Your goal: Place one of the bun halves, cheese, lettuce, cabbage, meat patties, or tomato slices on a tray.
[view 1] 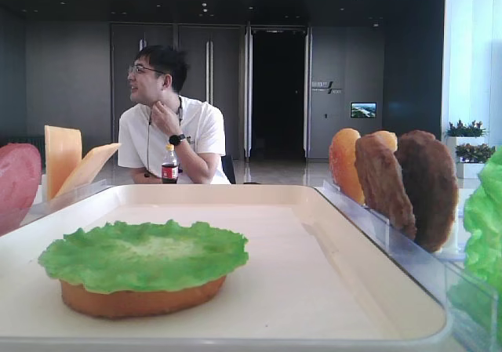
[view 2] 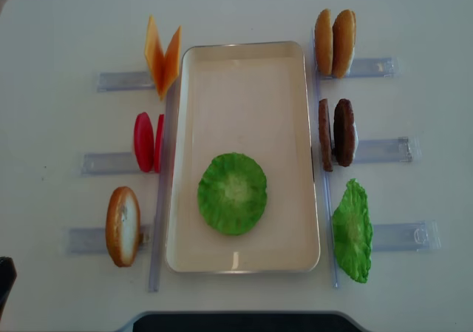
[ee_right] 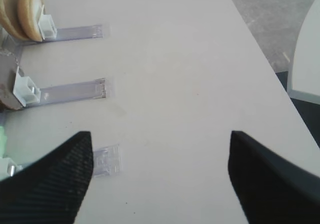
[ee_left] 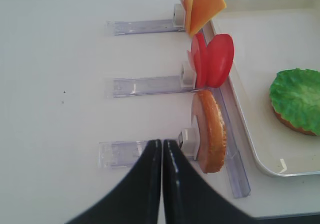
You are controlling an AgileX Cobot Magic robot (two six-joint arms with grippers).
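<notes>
Cream-white and low-rimmed, the tray (view 1: pixel 369 234) fills your low front view, and on it sits a bun half (view 1: pixel 141 299) capped by a ruffled lettuce leaf (view 1: pixel 145 254). To its right you see meat patties (view 1: pixel 408 183) standing on edge in a clear rack (view 1: pixel 392 234), with more buns (view 1: pixel 345 164) behind them. On the left stand cheese slices (view 1: pixel 67 160) and the edge of a tomato slice (view 1: pixel 17 183). A man (view 1: pixel 169 125) sits beyond the table with a cola bottle (view 1: pixel 169 164) in front of him.

Your right wrist view shows the right gripper (ee_right: pixel 160 179) with its two dark fingers (ee_right: pixel 55 184) spread wide and nothing between them, hanging over the bare white table (ee_right: pixel 175 84). Rack arms lie at the left, with buns at the top corner.

Your left wrist view shows the left gripper (ee_left: pixel 161 149) with its fingers pressed together, clenched on nothing. Its tips are just beside the rack base of an upright bun half, with tomato slices and cheese further up and the tray to the right.

From overhead, you find the lettuce-topped bun in the lower middle of the tray. Cheese, tomato and one bun stand along its left side; buns, patties and a second lettuce leaf (view 2: pixel 352 232) along its right.
</notes>
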